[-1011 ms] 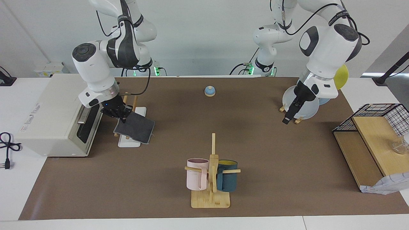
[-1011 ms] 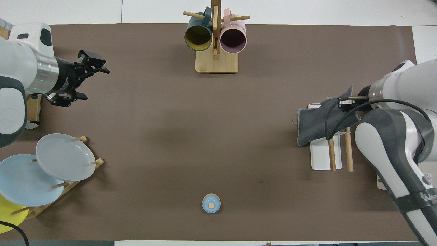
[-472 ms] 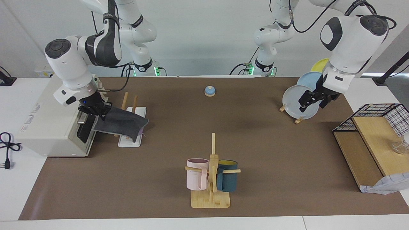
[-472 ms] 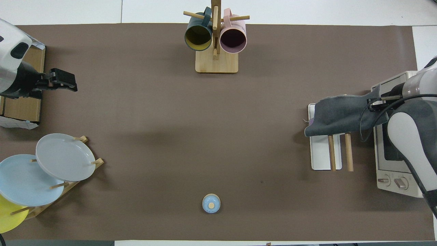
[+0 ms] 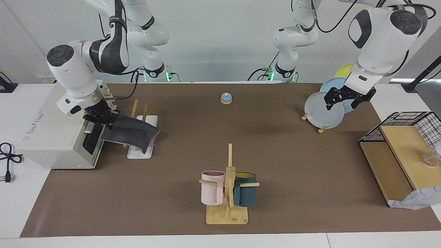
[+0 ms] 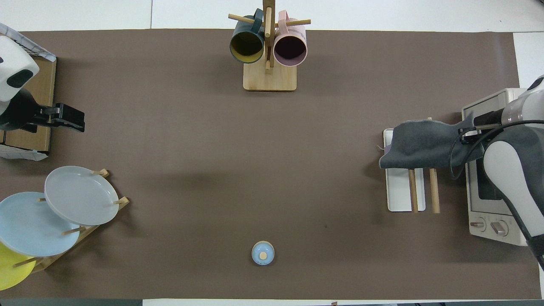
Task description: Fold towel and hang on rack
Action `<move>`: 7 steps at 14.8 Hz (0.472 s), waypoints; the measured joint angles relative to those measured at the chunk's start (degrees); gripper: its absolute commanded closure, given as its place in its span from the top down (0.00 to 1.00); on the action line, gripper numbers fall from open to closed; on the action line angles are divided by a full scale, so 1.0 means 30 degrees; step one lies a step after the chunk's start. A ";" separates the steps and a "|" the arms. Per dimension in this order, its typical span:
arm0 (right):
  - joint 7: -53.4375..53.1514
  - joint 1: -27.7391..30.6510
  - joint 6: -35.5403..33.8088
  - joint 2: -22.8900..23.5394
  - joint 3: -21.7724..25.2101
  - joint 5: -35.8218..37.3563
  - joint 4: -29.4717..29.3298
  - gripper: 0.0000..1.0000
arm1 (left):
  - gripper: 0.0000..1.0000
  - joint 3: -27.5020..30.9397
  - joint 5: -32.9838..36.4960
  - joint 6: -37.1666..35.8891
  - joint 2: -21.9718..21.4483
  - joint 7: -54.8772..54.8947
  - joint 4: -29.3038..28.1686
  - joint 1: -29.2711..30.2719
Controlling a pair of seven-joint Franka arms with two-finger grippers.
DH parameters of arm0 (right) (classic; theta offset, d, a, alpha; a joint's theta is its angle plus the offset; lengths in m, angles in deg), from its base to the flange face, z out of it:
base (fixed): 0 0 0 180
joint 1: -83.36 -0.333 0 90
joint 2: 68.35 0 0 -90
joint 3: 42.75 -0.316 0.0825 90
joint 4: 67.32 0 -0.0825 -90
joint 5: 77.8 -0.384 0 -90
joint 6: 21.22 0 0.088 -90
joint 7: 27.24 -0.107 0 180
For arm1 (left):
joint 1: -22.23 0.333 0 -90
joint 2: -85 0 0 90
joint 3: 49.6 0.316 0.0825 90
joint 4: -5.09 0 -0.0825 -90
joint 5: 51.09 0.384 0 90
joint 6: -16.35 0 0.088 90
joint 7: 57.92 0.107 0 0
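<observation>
While the right gripper [image 5: 103, 119] stays pinched on the towel [image 5: 132, 131] edge to drape it across the rack [image 5: 141, 151] rods, task looks near done; left gripper [image 5: 346, 100] waits spread wide, empty, near the plates [image 5: 325, 112].

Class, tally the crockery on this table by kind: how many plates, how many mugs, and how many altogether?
Plates: 3 (grey, blue, yellow)
Mugs: 2 (pink, teal)
Total: 5

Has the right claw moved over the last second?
Yes. The right claw, shut on the towel, went from over the rack toward the toaster oven.
</observation>
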 measured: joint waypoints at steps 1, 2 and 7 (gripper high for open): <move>0.0029 0.0054 0.0000 -0.0031 -0.0001 0.0000 0.0211 0.00 | 1.00 0.0025 0.0000 -0.0028 -0.0296 0.0000 -0.0424 -0.0136; 0.0060 0.0165 0.0000 -0.0073 0.0001 0.0000 0.0457 0.00 | 1.00 0.0113 0.0000 -0.0028 -0.0596 0.0000 -0.0838 -0.0350; 0.0497 0.0512 0.0392 -0.0375 -0.0002 0.0000 0.1265 0.00 | 1.00 0.2061 -0.0929 0.0107 -0.1102 0.0571 -0.1178 -0.1663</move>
